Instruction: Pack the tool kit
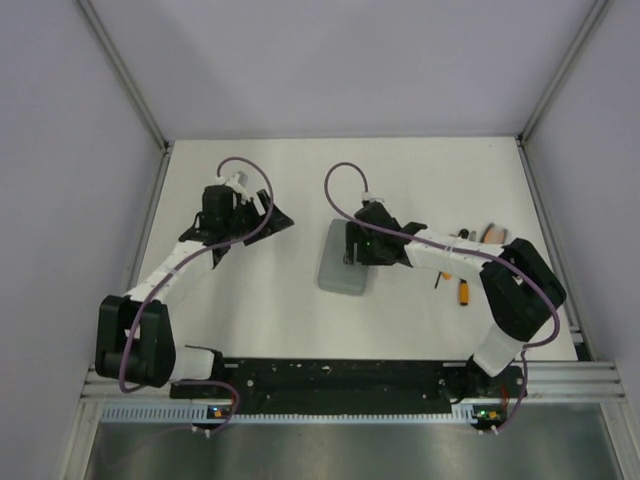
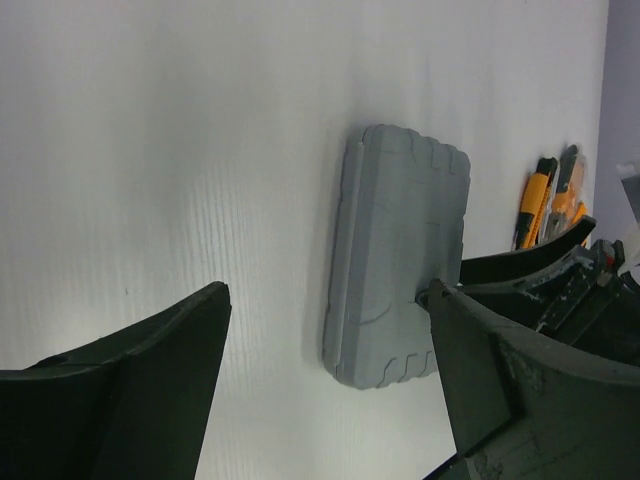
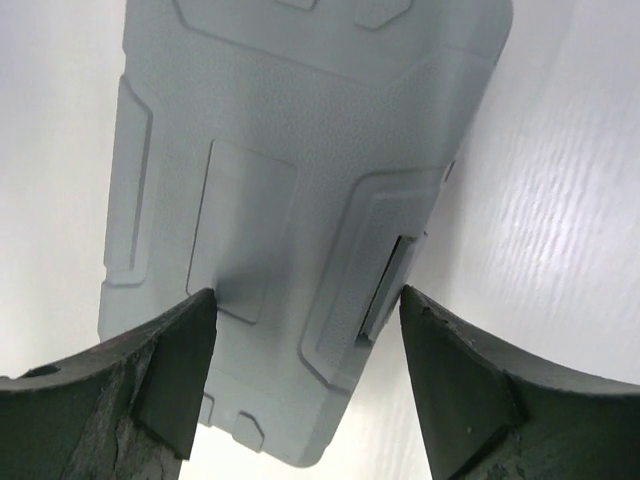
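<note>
The tool kit's grey case [image 1: 340, 272] lies shut and flat on the white table, mid-scene. My right gripper [image 1: 356, 246] hovers over the case's right side, open. In the right wrist view the case [image 3: 300, 170] fills the frame under the right gripper [image 3: 308, 300]: one fingertip is over the lid, the other just beside the edge with the latch [image 3: 392, 280]. Nothing is held. My left gripper [image 1: 276, 216] stands open, left of the case and apart from it. Its wrist view shows the case [image 2: 400, 240] beyond the left gripper [image 2: 328, 295]. Orange-and-black tools [image 1: 462, 290] lie right of the case.
The loose tools [image 2: 548, 198] sit in a cluster near the table's right edge, with a pale round object [image 1: 492, 233] behind them. The right arm [image 2: 560, 285] reaches across above the case. Grey walls enclose the table on three sides.
</note>
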